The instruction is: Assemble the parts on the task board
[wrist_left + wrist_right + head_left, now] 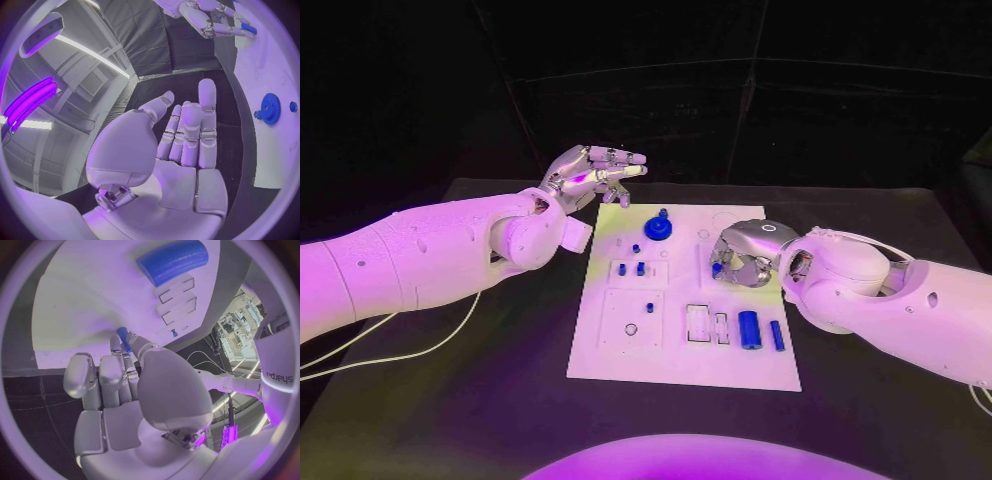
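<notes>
On the black table (473,400), the right hand (744,258) pinches a small blue part (124,338) over the task board (646,360) (left hand (593,172) part open, holding nothing).

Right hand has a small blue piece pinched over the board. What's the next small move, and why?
Probably lower the right hand a little toward the task board and seat the blue peg it pinches. The hand hovers over the board's right side, with the peg's tip near the white surface. The left hand is raised off the board's far corner, holding nothing.
</notes>
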Motion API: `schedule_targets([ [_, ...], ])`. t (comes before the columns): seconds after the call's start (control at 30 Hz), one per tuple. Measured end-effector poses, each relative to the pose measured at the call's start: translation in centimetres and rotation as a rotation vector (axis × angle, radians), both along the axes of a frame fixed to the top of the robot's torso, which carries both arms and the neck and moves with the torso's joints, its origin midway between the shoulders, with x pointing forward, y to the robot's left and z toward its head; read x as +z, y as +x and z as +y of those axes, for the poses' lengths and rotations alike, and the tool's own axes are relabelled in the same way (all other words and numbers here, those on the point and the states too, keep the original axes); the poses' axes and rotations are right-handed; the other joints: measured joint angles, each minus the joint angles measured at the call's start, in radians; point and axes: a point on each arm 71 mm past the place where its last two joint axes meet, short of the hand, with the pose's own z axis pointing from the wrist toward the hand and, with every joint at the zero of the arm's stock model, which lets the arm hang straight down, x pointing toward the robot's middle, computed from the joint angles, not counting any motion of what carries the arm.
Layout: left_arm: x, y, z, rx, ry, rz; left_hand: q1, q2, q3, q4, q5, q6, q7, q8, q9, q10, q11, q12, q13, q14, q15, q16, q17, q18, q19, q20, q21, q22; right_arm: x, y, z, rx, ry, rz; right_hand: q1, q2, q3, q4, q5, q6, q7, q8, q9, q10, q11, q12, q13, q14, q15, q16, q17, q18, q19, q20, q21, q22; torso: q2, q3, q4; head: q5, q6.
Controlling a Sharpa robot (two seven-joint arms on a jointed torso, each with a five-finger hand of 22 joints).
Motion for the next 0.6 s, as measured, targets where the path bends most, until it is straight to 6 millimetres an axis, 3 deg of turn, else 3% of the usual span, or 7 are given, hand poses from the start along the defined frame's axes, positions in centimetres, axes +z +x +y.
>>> schedule_targets([
  [0.6,-0.1,0.1,0.3,0.003,0.004,0.004,0.0,0.0,-0.003,-0.003,0.0,-0.004,0.004,0.0,0.001,-0.004,0.004,0.004,0.0,0.0,0.0,0.0,-0.003,0.0,0.0,0.0,-0.004,-0.001,2.1,-1.9,-0.2,-0.017,0.174,-0.014,-0.001,0.001,0.024,0.001,-0.006,0.028,-0.009,0.007,0.001,0.034,-0.009,-0.015,0.002,0.0,-0.007,0.012,0.007,0.0,0.01,-0.004,0.015,0.022,-0.002,-0.0006,-0.0013,0.002,-0.002],
])
